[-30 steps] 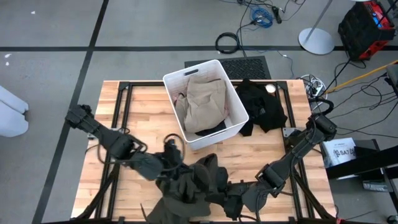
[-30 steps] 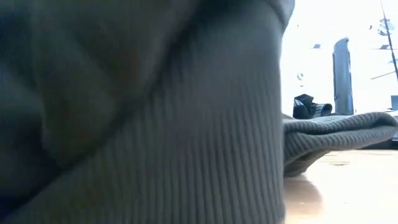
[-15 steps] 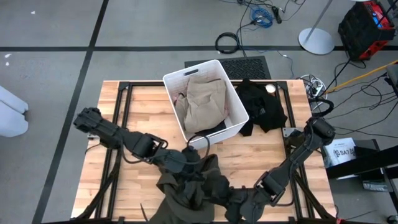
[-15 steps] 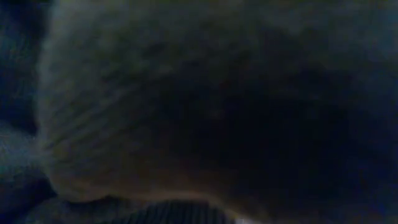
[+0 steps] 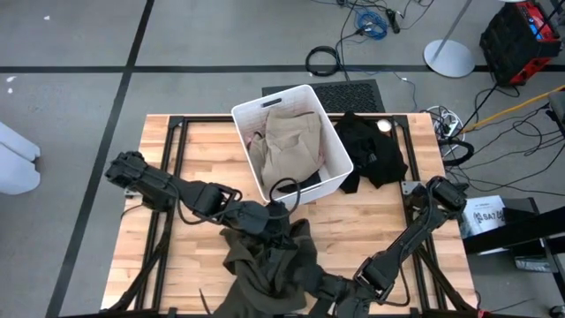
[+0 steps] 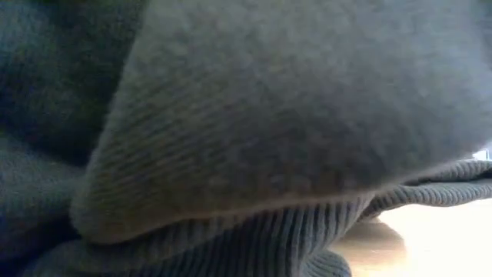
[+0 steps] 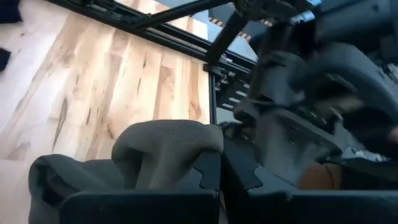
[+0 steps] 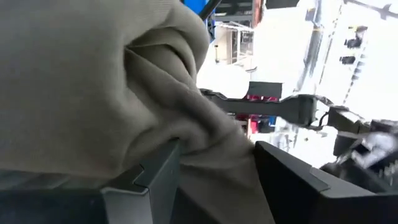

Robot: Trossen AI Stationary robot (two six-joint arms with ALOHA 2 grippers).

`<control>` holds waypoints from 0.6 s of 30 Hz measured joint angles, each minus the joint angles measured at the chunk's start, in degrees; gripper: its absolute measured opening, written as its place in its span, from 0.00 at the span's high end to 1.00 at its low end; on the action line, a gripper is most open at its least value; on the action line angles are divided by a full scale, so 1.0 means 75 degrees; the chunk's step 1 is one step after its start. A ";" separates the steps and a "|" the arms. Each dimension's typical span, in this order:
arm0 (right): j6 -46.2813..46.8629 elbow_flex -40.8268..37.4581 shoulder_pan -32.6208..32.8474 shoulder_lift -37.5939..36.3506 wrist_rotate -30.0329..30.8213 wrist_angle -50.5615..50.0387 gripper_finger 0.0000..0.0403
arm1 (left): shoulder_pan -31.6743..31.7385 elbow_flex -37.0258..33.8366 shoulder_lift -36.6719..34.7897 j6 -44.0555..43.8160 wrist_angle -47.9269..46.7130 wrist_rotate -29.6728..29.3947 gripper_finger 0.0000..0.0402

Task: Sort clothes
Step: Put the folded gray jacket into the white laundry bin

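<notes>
At the lower middle of the high view, I have the big, limp olive garment (image 5: 265, 265) pinched in my closed left gripper (image 5: 272, 219) and bunched between my right gripper's (image 5: 340, 290) parted fingers; it feels bulky, so thick folds grip best.

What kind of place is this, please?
Probably a robotics lab or workshop: a wooden table on a black metal frame stands on a grey floor with black tape lines, loose cables and a round stand base.
</notes>
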 joint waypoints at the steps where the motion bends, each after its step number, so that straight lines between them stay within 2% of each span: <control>1: -0.0161 0.0000 0.0021 0.0007 0.0005 0.0025 0.52 | 0.0033 -0.0001 0.0000 -0.0018 0.0003 -0.0027 1.00; 7: -0.0435 0.0000 0.0009 0.0007 0.0539 0.0061 0.52 | 0.0077 -0.0001 0.0116 -0.0025 0.0037 -0.0046 1.00; 14: -0.0292 0.0000 -0.0145 0.0004 0.0573 0.0261 0.52 | 0.0120 -0.0001 0.0425 -0.0104 0.0118 0.0517 1.00; 18: 0.0070 0.0000 -0.0187 0.0004 0.0573 0.0260 0.57 | 0.0119 -0.0004 0.0423 0.0030 0.0417 0.0625 0.99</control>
